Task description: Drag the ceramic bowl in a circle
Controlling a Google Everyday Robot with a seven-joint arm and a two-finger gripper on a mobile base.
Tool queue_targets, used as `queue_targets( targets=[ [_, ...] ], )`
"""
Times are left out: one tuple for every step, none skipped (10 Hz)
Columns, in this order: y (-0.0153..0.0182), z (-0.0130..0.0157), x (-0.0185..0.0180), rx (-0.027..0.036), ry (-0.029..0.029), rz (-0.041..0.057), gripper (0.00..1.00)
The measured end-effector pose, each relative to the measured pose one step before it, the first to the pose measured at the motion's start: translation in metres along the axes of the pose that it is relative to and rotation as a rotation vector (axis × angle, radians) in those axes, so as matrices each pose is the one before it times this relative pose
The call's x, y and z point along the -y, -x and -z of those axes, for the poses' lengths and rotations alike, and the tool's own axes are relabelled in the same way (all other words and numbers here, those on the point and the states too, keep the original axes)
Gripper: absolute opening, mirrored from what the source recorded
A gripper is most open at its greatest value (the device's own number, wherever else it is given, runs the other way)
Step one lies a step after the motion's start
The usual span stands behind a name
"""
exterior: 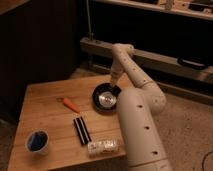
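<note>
The ceramic bowl [105, 98] is wide, shallow and glossy black with a shiny silvery centre. It sits on the wooden table [47, 117] near the right edge. My white arm reaches over from the right and bends down to the bowl. My gripper [114, 86] is at the bowl's far right rim, touching or just above it.
An orange carrot [70, 104] lies left of the bowl. A black bar [81, 130] lies at the middle front. A clear crumpled plastic bottle [103, 146] lies near the front edge. A small white cup with a blue inside [37, 142] stands at the front left. A metal shelf runs behind.
</note>
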Motion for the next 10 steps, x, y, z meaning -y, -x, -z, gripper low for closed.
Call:
queue_targets(
  targets=[
    [0.00901, 0.0004, -0.00532, 0.00585, 0.00054, -0.01675, 0.0],
    [0.0109, 0.00161, -0.00453, 0.00734, 0.00232, -0.01775, 0.0],
    [0.01096, 0.00175, -0.00233, 0.00626, 0.00373, -0.02296, 0.0],
    [0.00926, 0.00198, 0.00265, 0.00353, 0.00429, -0.01649, 0.0],
    [0.015, 0.00154, 0.00325, 0.00661, 0.00173, -0.02262, 0.0],
    [0.01, 0.00108, 0.00222, 0.00666, 0.00204, -0.01267, 0.0],
    [0.00787, 0.00062, 0.00486, 0.00418, -0.00036, -0.01171, 0.0],
    [0.01336, 0.00111, 0.00513, 0.01124, -0.00224, -0.02691, 0.0],
    [0.02363, -0.00003, 0.00725, 0.0176, -0.00359, -0.03297, 0.0],
    [0.02548, -0.00016, 0.00649, 0.01342, -0.00454, -0.02375, 0.0]
  ],
)
